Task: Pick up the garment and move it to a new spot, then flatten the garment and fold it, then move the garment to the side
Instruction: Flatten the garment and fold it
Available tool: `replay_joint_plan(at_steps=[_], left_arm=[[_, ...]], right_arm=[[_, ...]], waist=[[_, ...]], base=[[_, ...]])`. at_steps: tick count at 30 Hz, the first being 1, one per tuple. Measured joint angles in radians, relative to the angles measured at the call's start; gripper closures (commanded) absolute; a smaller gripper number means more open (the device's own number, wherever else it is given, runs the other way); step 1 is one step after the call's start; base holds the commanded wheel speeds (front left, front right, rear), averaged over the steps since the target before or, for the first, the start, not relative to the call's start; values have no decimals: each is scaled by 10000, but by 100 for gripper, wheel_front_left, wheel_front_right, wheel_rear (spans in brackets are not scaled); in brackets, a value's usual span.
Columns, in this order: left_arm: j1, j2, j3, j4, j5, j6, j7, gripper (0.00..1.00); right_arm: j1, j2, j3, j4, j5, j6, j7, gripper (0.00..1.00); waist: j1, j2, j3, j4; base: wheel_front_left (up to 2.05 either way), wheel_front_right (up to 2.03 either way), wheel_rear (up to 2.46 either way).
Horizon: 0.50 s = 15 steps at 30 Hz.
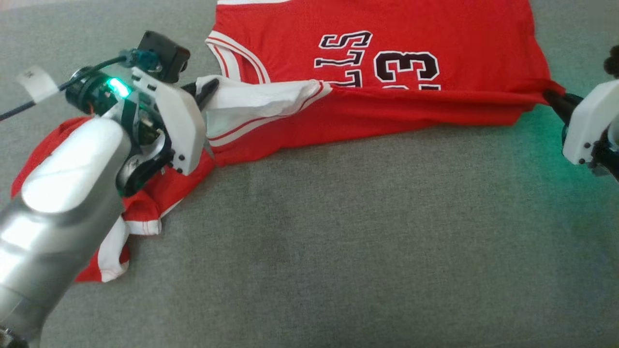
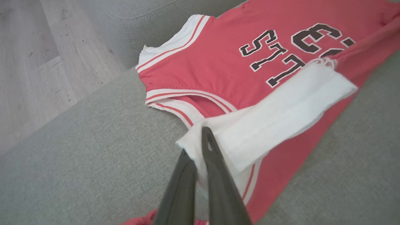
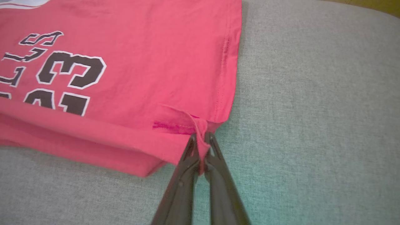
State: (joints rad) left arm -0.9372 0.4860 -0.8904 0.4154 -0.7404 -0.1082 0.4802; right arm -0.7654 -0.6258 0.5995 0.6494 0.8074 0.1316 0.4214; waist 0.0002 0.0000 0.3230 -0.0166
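The garment (image 1: 387, 43) is a red sleeveless jersey with white trim and black lettering, spread on a grey cushion. Its near long edge is folded up over the lettering. My left gripper (image 1: 205, 92) is shut on the white shoulder band (image 2: 281, 115) at the fold's left end, and that band lies turned over across the red cloth. My right gripper (image 1: 553, 99) is shut on the garment's hem corner (image 3: 200, 128) at the fold's right end. A second red and white cloth (image 1: 145, 203) lies under my left forearm.
The grey cushion (image 1: 367, 241) runs wide and bare toward me below the fold. Its left edge drops to a pale wooden floor (image 2: 37, 62) in the left wrist view. Green light from my right wrist tints the cushion (image 1: 541, 159).
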Motion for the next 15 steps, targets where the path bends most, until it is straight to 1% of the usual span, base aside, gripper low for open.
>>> replay_joint_plan(at_steps=[5, 10, 11, 13, 14, 15], left_arm=[[-452, -364, -278, 857, 224, -155, -366, 100], [-840, -713, -378, 1636, 234, -161, -788, 100], [-936, -779, -374, 1793, 247, -161, -932, 82], [-1161, -932, -364, 2113, 324, -161, -1223, 36], [-1275, -1020, -349, 2272, 372, -151, -1388, 0], [-1378, -1120, -309, 2424, 416, -138, -1569, 0]], right_arm=[[-356, 282, 35, 464, -293, 0, -184, 100], [-799, 405, 82, 773, -550, 0, -587, 100], [-894, 422, 88, 815, -610, 0, -719, 100], [-1104, 456, 82, 941, -673, 0, -1032, 100], [-1214, 468, 67, 1035, -767, 0, -1231, 84], [-1331, 481, 27, 1152, -880, 0, -1471, 0]], waist=[[-1, 0, 253, -19], [-1, 0, 518, -10], [-1, 0, 573, -4], [-1, 0, 682, 13], [-1, 0, 733, 24], [-1, 0, 783, 35]], base=[[0, 0, 0], [0, 0, 0], [0, 0, 0], [0, 0, 0], [0, 0, 0], [0, 0, 0]])
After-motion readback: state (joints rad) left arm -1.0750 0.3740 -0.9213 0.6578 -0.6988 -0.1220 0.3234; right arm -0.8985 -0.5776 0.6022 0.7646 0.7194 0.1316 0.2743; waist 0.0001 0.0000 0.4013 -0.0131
